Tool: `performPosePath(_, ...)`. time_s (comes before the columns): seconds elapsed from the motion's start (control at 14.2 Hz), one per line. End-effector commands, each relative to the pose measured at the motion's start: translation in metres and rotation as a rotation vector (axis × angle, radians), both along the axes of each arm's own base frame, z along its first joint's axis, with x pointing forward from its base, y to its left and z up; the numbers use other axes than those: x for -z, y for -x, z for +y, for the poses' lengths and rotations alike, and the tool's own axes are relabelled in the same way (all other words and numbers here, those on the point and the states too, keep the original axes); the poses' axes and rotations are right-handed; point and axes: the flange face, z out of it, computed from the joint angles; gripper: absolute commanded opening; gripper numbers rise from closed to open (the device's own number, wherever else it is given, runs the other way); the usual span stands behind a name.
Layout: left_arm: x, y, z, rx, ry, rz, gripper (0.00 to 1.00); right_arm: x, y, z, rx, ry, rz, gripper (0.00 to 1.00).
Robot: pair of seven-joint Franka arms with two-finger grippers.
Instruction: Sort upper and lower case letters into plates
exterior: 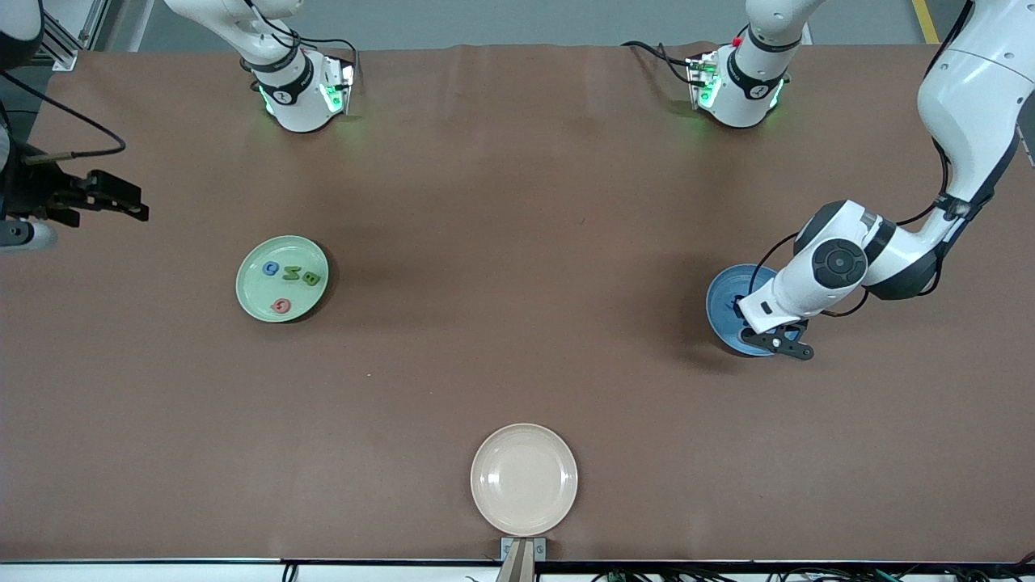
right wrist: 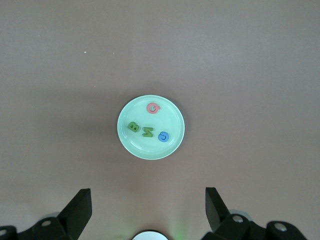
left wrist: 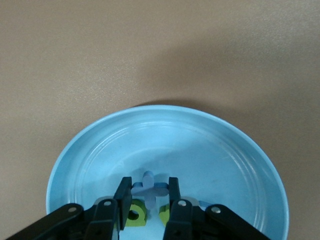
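The blue plate (exterior: 722, 303) lies toward the left arm's end of the table, partly hidden by that arm's hand. My left gripper (exterior: 783, 344) (left wrist: 148, 188) hangs low over this plate (left wrist: 210, 145), shut on a blue cross-shaped letter (left wrist: 149, 181). Under it in the plate lie two green letters (left wrist: 136, 212) and a blue one (left wrist: 205, 203), mostly hidden by the fingers. The mint plate (exterior: 252, 297) (right wrist: 137, 146) holds a blue letter (exterior: 271, 268), two green letters (exterior: 310, 280) and a red-pink letter (exterior: 280, 305). My right gripper (exterior: 121, 202) (right wrist: 147, 197) is moving, open, high above the table at the right arm's end.
A cream plate (exterior: 558, 501) with nothing in it sits at the table edge nearest the front camera, midway between the arms. Both arm bases (exterior: 299, 97) stand along the edge farthest from that camera.
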Motion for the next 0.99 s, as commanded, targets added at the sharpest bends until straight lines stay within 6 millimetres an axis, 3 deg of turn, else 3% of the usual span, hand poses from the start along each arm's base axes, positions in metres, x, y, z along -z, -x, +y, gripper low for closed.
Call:
performPosePath(0.0, 0.002, -0.005, 0.001, 0.012, 0.01, -0.012, 0.57, -0.015, 0.032, 0.001, 0.006, 0.021, -0.019, 1.0)
performPosePath(0.07, 0.0, -0.006, 0.002, 0.013, 0.006, -0.017, 0.86, -0.021, 0.036, 0.001, 0.008, 0.022, -0.022, 1.0)
performPosePath(0.14, -0.002, -0.007, 0.004, -0.003, 0.002, -0.022, 1.0, -0.026, 0.04, 0.002, 0.009, 0.022, -0.025, 1.0)
performPosePath(0.35, -0.019, -0.01, 0.024, -0.019, -0.079, 0.013, 1.0, -0.045, 0.046, 0.002, 0.015, 0.02, -0.034, 1.0)
performPosePath(0.49, -0.049, -0.007, 0.023, -0.007, -0.149, 0.069, 1.0, -0.065, 0.047, -0.001, 0.024, 0.012, -0.062, 1.0)
performPosePath(0.63, -0.083, -0.006, 0.035, -0.028, -0.143, 0.119, 1.0, -0.084, 0.048, -0.002, 0.024, 0.008, -0.094, 1.0)
performPosePath(0.77, -0.117, -0.005, 0.057, -0.071, -0.084, 0.118, 1.0, -0.088, 0.052, -0.002, 0.028, 0.006, -0.077, 1.0)
performPosePath(0.92, -0.139, -0.002, 0.062, -0.102, -0.071, 0.103, 1.0, -0.093, 0.055, -0.002, 0.032, 0.005, -0.068, 1.0)
